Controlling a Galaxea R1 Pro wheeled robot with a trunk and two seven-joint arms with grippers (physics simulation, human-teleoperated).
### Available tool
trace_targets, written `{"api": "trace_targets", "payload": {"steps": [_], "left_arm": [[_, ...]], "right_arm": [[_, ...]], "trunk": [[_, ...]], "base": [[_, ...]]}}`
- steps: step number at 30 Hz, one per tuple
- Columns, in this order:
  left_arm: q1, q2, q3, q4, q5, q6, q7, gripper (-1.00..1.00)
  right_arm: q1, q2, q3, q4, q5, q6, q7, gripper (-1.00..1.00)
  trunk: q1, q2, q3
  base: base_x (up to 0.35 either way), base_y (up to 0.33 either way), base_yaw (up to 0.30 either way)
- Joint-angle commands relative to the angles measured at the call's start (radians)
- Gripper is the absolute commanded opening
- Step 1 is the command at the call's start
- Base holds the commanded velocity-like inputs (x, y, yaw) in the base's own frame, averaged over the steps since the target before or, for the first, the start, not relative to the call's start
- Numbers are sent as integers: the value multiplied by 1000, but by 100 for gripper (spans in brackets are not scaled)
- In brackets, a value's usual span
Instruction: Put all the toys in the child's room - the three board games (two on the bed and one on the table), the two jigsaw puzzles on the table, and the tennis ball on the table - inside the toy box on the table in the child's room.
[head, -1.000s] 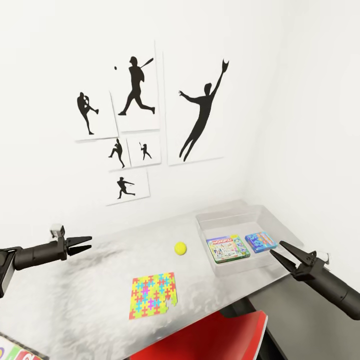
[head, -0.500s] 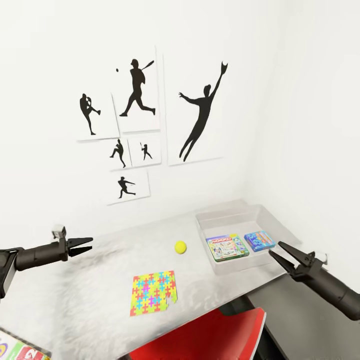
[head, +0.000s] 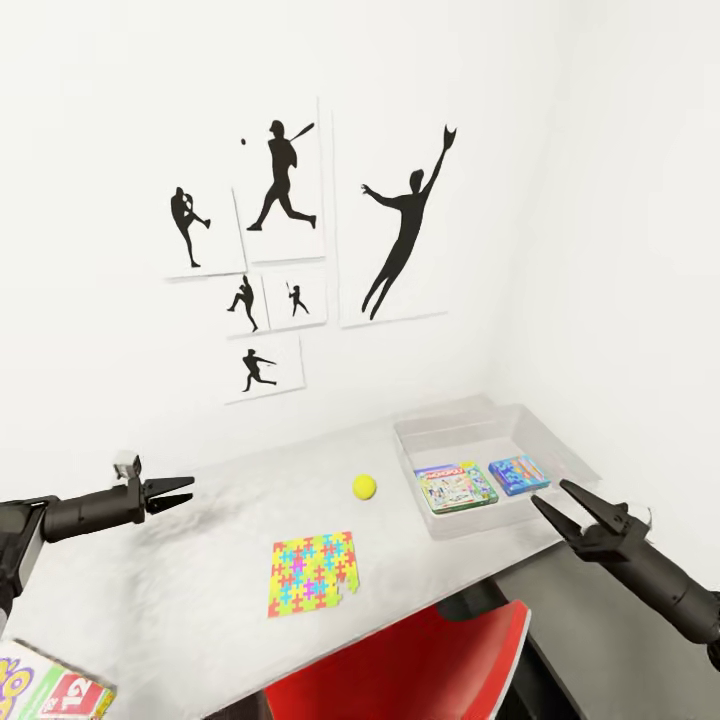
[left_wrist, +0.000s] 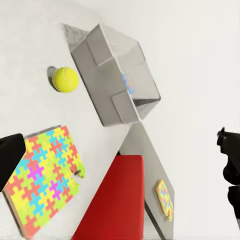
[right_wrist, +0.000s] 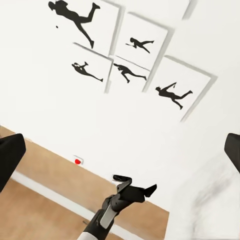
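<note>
our two arms are slim matte-black tubes, each ending in a black gripper with two tapering, pointed fingers. our left gripper (head: 170, 491) carries a small pale grey block behind the fingers; our right gripper (head: 565, 508) has a small white tab at its wrist.

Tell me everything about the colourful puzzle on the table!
The jigsaw puzzle is a flat square of interlocking pieces in yellow, pink, blue, green and orange. It lies flat on the pale table, near the front edge above the red chair, slightly turned. One corner looks uneven, with a piece sticking out. The tennis ball sits apart behind it. Nothing touches it except the table; both grippers are away from it.
</note>
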Motion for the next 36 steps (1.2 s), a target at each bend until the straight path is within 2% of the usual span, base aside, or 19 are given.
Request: {"api": "trace_targets", "payload": {"steps": [1,5,14,30,31,36], "left_arm": [[-1,0,2,0,-8,10,-7,100],[-1,0,2,0,-8,10,-7,100],[-1,-1,2,0,-8,10,-7,100],[-1,-1,2,0,-8,10,-7,100],[-1,-1,2,0,-8,10,-7,100],[-1,-1,2,0,-8,10,-7,100]], "right_arm": [[-1,1,-1,0,1,4,3,100],[-1,4,1,1,9,1,-10,100],[-1,7,5,0,54,0,-60,100],[-1,10,6,0,59,-1,-150,100],[-1,10,7,0,59,-1,-177,100],[-1,11,9,0,60,-2,-178,100]], "trunk": [[0,-2,-2],[0,-2,-2],[0,-2,-2],[0,-2,-2],[0,-2,-2],[0,-2,-2]], "base": [[-230,119,0],[-164,84,0],[-29,15,0],[-1,1,0],[0,0,0],[-54,32,0]]}}
